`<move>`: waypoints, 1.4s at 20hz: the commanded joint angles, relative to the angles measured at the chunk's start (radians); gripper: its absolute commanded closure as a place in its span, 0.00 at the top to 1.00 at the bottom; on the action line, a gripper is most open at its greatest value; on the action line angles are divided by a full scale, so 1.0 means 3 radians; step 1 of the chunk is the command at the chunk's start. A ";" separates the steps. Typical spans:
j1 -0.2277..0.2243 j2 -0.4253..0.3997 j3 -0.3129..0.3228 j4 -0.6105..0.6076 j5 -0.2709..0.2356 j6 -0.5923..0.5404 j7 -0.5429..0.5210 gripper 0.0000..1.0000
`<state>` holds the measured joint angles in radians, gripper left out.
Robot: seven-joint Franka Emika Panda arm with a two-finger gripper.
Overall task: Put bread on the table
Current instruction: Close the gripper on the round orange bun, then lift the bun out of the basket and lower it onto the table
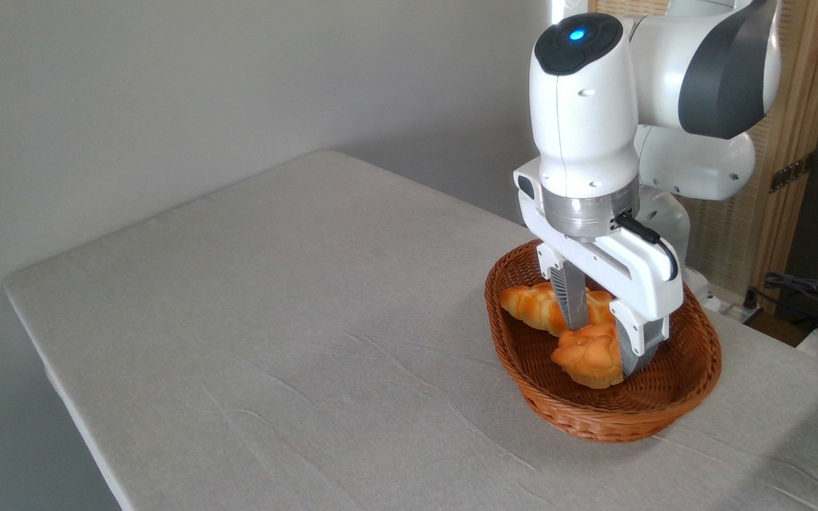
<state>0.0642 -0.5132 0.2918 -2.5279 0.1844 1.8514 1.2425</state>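
The bread [585,358], a small round golden-orange bun with a knotted top, lies in the near part of the oval brown wicker basket [693,376]. My gripper [605,349] points down into the basket and is open, its fingers spread wide. One finger [571,301] stands behind the bun and the other [637,351] at its right side. I cannot tell whether the fingers touch the bun. The table [295,312], under a light grey wrinkled cloth, stretches out to the left of the basket.
A longer braided golden loaf [533,306] lies in the far part of the basket, partly behind my finger. The basket stands near the table's right side. Cables and a wooden screen are beyond the table at the right.
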 commanded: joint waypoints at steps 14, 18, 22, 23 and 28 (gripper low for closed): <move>-0.0280 -0.0094 0.0004 0.0056 0.0040 -0.0260 0.0092 0.15; -0.0265 -0.0003 -0.0169 0.0581 -0.0118 -0.0526 0.0118 0.19; -0.0245 0.0345 -0.0584 0.1155 -0.0497 -0.0603 -0.0004 0.21; -0.0245 0.0391 -0.0594 0.1221 -0.0512 -0.0598 -0.0071 0.21; -0.0377 0.0631 -0.0650 0.1273 -0.0942 -0.0435 -0.0179 0.24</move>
<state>-0.0218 -0.3913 0.0998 -2.1730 -0.0483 1.7010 1.2066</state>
